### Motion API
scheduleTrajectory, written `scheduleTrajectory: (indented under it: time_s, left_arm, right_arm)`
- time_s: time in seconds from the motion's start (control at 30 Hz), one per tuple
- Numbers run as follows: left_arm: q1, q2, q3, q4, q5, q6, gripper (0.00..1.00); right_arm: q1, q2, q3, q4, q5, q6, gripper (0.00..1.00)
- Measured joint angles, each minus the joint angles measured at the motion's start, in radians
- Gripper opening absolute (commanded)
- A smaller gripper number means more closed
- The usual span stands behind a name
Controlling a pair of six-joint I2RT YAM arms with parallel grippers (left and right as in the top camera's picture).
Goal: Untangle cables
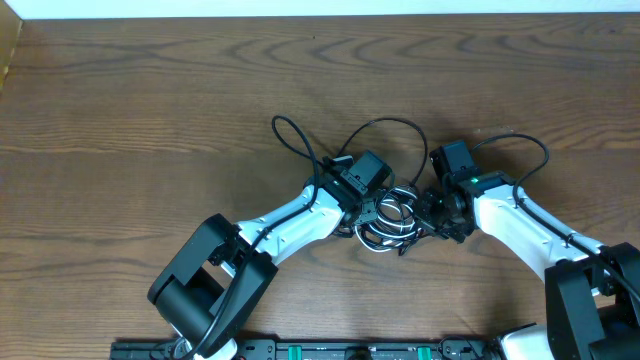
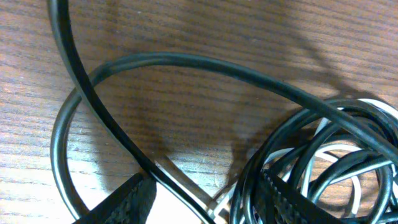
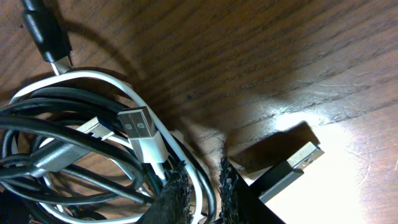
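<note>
Overhead: the cables (image 1: pixel 388 218) lie heaped on the table (image 1: pixel 150 100) between my left gripper (image 1: pixel 373 208) and right gripper (image 1: pixel 433 212). Left wrist: my fingers (image 2: pixel 124 202) stand spread around a black loop (image 2: pixel 68 118). Right wrist: pads (image 3: pixel 176 193) stand a little apart around the white cable (image 3: pixel 93 78)

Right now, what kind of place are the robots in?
Probably a robot lab workbench: a wood-grain table, a left arm and right arm reaching in, and a tangle of USB cables between them.
</note>
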Motion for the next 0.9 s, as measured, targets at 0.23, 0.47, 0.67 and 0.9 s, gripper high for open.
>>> scheduleTrajectory:
  time_s: [0.23, 0.47, 0.67, 0.9]
  left_arm:
    - [0.000, 0.000, 0.000, 0.000, 0.000, 0.000, 0.55]
    - [0.000, 0.000, 0.000, 0.000, 0.000, 0.000, 0.55]
    - [0.000, 0.000, 0.000, 0.000, 0.000, 0.000, 0.56]
    - [0.000, 0.000, 0.000, 0.000, -0.003, 0.000, 0.56]
  right_arm:
    - [0.000, 0.000, -0.025, 0.001, -0.015, 0.015, 0.01]
    - [0.000, 0.000, -0.029, -0.016, -0.029, 0.011, 0.01]
    - [-0.032, -0.011, -0.010, -0.085, -0.111, -0.084, 0.01]
    - [-0.166, -0.088, 0.008, -0.149, -0.412, -0.363, 0.01]
